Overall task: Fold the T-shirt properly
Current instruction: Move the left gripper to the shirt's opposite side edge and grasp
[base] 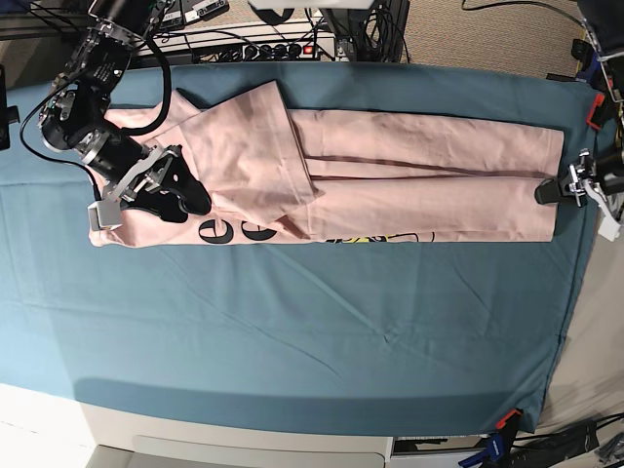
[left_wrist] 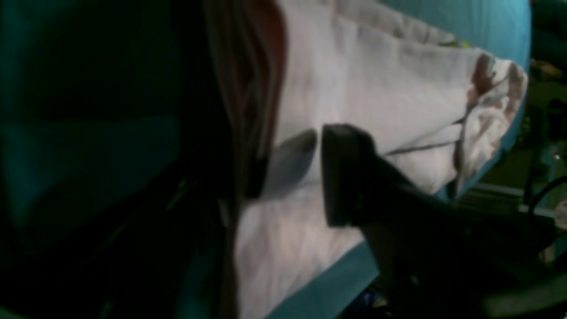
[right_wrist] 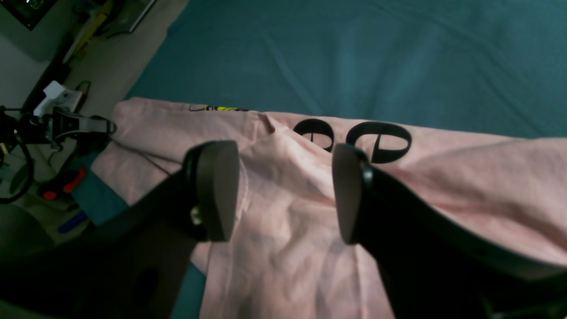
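T-shirt [base: 409,156]: soft pink cloth, matt (a bit wrinkly)
Table cover [base: 292,322]: teal cloth, matt
Right gripper [right_wrist: 283,195]: black plastic, smooth

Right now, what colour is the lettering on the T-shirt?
Black lettering on the pale pink T-shirt, clearest in the right wrist view.

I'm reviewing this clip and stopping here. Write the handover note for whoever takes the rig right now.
Right gripper: open, above the T-shirt, holding nothing.
Left gripper: at the shirt's other end; one finger in wrist view, over the fabric, state unclear.
T-shirt: a long narrow band along the teal table cloth, one flap folded diagonally near the right gripper, black lettering peeking at the near edge.
Done: lengthwise folds.
Left: fold the band end to end.
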Tool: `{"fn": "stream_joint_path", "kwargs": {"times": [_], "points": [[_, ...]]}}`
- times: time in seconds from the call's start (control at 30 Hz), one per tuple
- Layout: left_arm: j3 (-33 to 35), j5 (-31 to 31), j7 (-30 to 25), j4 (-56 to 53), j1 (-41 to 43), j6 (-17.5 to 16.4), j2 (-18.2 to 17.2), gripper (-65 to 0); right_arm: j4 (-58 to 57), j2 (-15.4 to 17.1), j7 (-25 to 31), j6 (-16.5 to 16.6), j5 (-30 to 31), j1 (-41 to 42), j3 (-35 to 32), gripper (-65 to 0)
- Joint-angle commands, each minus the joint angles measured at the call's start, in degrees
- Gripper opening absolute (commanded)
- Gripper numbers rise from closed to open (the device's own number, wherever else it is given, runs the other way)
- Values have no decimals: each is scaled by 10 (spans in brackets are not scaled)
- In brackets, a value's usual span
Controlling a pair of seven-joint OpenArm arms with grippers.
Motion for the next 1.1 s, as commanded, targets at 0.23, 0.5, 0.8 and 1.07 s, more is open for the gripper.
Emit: {"fn": "stream_joint_path", "kwargs": {"times": [0.23,0.5,0.8,1.07], "points": [[-2,-8,5,6,-6,-1,-3,-455,10,7,13,1,5,7,3,-303],[-2,-88,29,6,-7,-12,-4,-650,10,6,36,1,-50,6,5,-304],[-1,-93,68,83,-7,-30,29,-650,10,6,114,1,-190,7,22,-304],[108,-93,68,188,-9,-30,101,-650,10,7,120,1,-204,6,85,-304]]}}
